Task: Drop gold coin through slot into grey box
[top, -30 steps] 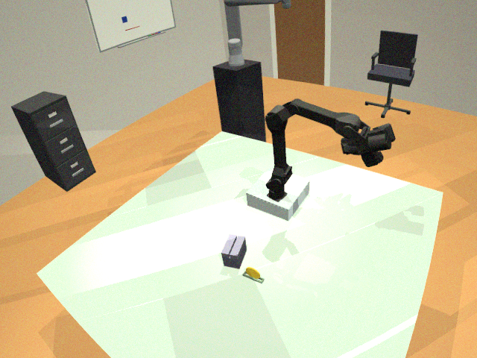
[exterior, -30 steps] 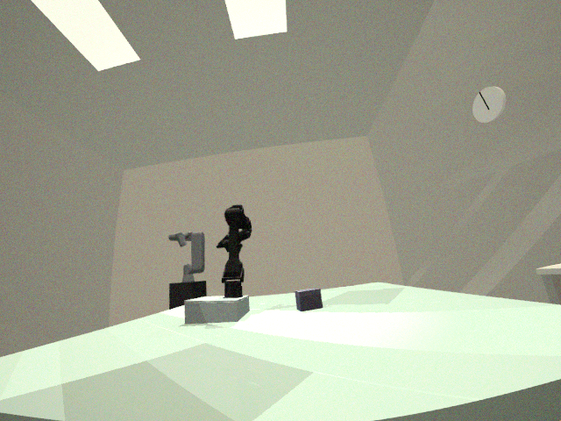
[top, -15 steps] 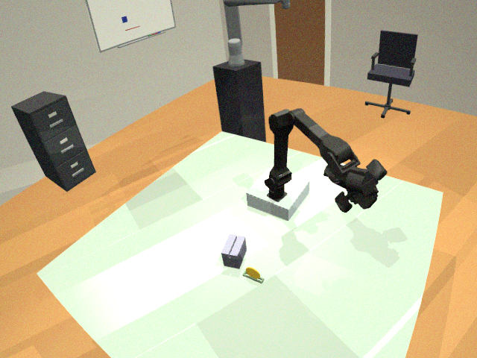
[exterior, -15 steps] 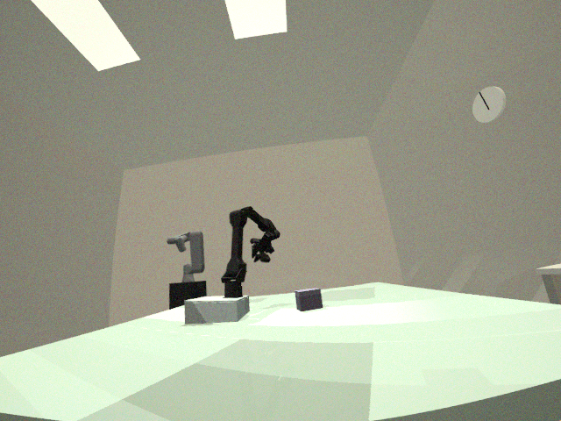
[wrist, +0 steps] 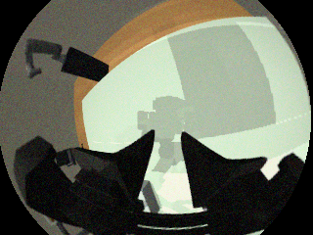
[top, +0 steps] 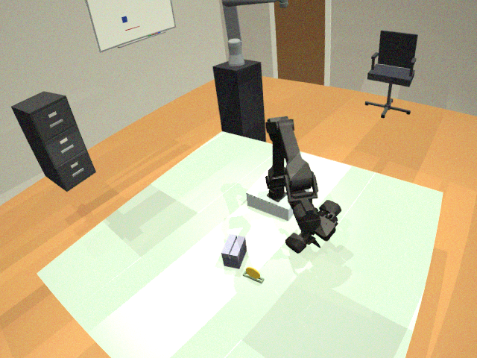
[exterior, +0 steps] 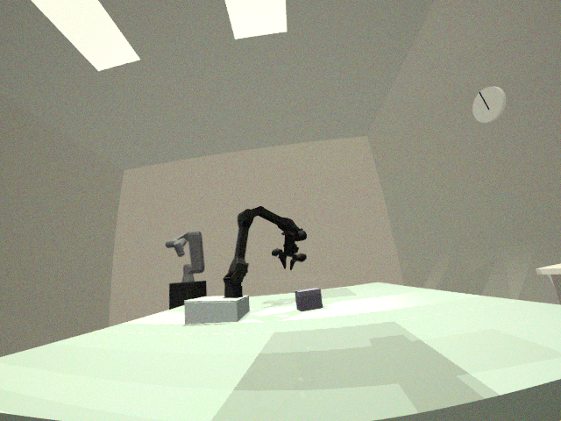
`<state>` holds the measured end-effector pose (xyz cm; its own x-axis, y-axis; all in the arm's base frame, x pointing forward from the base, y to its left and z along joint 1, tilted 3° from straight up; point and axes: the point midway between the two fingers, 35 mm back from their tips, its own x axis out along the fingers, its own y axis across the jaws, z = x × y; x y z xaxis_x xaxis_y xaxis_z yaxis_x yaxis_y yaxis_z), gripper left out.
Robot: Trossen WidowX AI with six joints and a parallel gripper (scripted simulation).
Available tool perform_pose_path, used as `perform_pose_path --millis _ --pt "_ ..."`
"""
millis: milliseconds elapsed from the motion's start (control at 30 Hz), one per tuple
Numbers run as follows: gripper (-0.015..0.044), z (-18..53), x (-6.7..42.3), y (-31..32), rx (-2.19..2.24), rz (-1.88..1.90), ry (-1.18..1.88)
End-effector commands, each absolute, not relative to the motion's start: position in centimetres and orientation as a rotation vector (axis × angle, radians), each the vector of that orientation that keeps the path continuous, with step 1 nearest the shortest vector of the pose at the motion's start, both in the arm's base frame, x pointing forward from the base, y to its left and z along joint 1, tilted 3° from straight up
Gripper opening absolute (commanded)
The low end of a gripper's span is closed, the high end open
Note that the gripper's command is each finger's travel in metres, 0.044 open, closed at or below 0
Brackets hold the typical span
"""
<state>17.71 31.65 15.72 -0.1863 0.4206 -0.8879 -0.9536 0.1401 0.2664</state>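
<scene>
The gold coin [top: 253,271] stands on edge in its dark-green holder [top: 258,279] on the pale green mat [top: 162,246], just in front of the grey box [top: 233,250] [exterior: 308,299]. The box has a narrow slot [top: 235,245] along its lid. My gripper [top: 308,243] [exterior: 287,265] [wrist: 167,133] hangs in the air, pointing down, to the right of the box and the coin and well above the mat. Its fingers stand partly apart with nothing between them. The coin does not show in the exterior view or the wrist view.
The arm's light grey base block [top: 269,206] [exterior: 216,309] sits behind the box. A black pedestal [top: 238,100] [exterior: 187,292] with a grey arm stands at the mat's far edge. A filing cabinet [top: 54,139] and a chair [top: 393,69] stand off the mat.
</scene>
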Motion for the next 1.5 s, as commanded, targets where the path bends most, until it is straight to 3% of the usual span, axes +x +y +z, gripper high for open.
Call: perform_pose_path --millis 0,367,1467 --pt "0.0161 13.9 23.6 27.3 -0.885 1.358 1.044" --pt "0.0161 11.5 32.3 16.0 -1.38 1.35 0.99" --pt "0.0161 5.0 33.0 16.8 -1.381 1.35 0.99"
